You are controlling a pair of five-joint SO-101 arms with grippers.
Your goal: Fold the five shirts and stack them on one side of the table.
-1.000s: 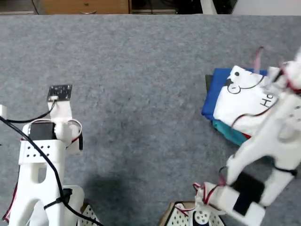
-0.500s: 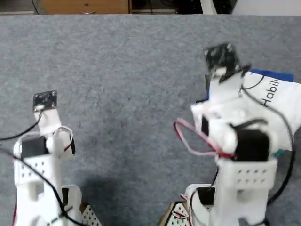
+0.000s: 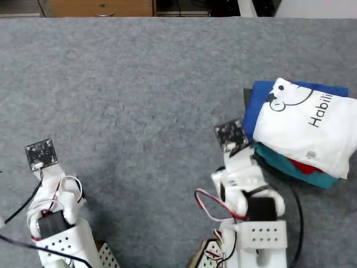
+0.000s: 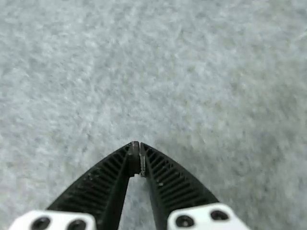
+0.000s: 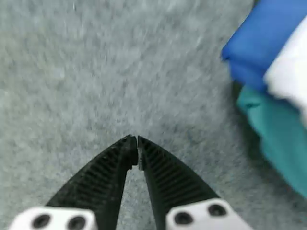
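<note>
My left gripper (image 4: 135, 152) is pinched shut on nothing, its tips meeting above the bare grey table (image 4: 192, 72). My right gripper (image 5: 134, 146) is also closed and empty, low over the same felt. The stack (image 3: 301, 134) lies near it on the table's right side. The white shirt (image 3: 307, 120) is on top, with the blue shirt (image 5: 259, 43) under it. Below those are the teal shirt (image 5: 283, 139) and a sliver of red shirt (image 3: 298, 166).

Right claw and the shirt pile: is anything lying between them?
No, nothing lies there. In the right wrist view, just bare grey table runs from the shut right claw to the shirt pile with its blue and teal edges.
</note>
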